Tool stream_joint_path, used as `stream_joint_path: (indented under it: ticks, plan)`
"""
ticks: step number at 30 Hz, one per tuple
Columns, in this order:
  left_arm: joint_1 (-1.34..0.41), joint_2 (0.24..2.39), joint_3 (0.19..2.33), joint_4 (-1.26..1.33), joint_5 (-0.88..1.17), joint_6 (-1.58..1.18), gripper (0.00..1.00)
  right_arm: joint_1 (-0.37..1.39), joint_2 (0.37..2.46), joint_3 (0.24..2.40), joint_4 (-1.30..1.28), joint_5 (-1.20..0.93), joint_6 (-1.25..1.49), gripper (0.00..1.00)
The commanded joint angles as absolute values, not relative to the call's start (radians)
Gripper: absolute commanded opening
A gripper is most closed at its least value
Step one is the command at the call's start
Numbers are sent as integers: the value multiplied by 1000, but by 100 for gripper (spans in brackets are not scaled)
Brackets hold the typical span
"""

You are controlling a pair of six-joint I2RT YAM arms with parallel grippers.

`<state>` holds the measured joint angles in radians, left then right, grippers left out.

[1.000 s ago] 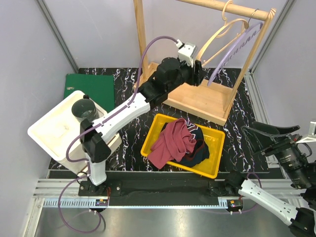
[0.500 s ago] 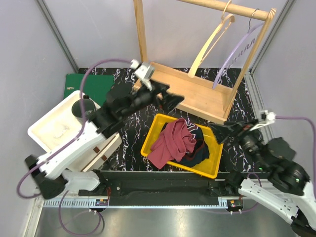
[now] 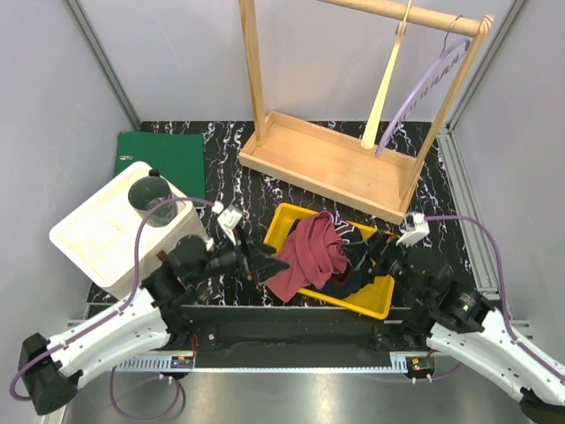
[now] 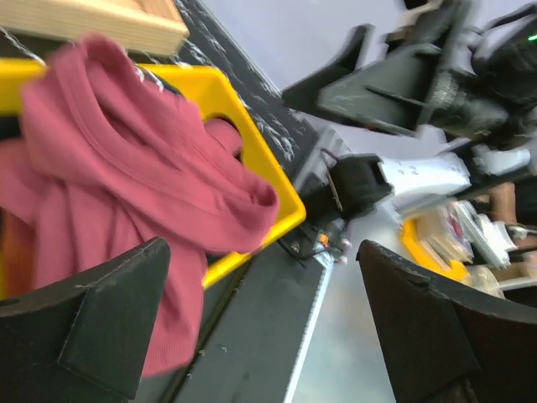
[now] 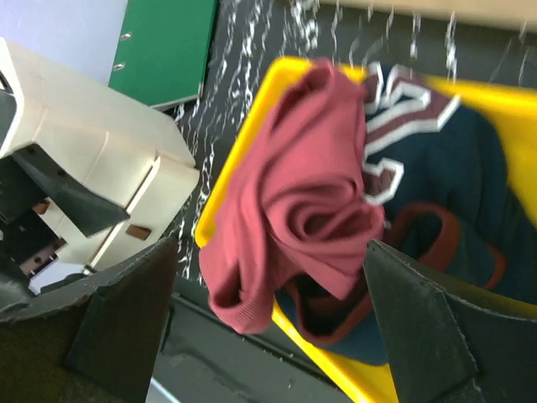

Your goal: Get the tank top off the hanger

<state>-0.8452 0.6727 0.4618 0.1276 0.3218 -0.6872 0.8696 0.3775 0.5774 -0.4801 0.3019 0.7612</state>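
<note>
Tank top [image 3: 309, 252] over jersey [image 5: 445, 176], print illegible

No legible text or labels.

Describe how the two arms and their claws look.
Both arms have white link shells with black joints: left arm, right arm. A lilac cable loops along each. The left claw and right claw carry broad, black, wedge-shaped fingers.

The left arm [image 3: 106, 334] and right arm [image 3: 481, 346] wear white shells over black joints; lilac cables [image 3: 134, 256] trail behind their matte-black, wedge-shaped fingers [image 4: 109, 319].
</note>
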Motion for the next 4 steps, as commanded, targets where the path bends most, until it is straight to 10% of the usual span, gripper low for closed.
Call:
stream_joint_path:
  ticks: [1,4]
  plan:
    - [-847,536,243,435,416,-866,99,868,255,413,-393,208,923,100]
    - [-847,480,88,651,466,-969,99,868,108,286,-327,102,976,100]
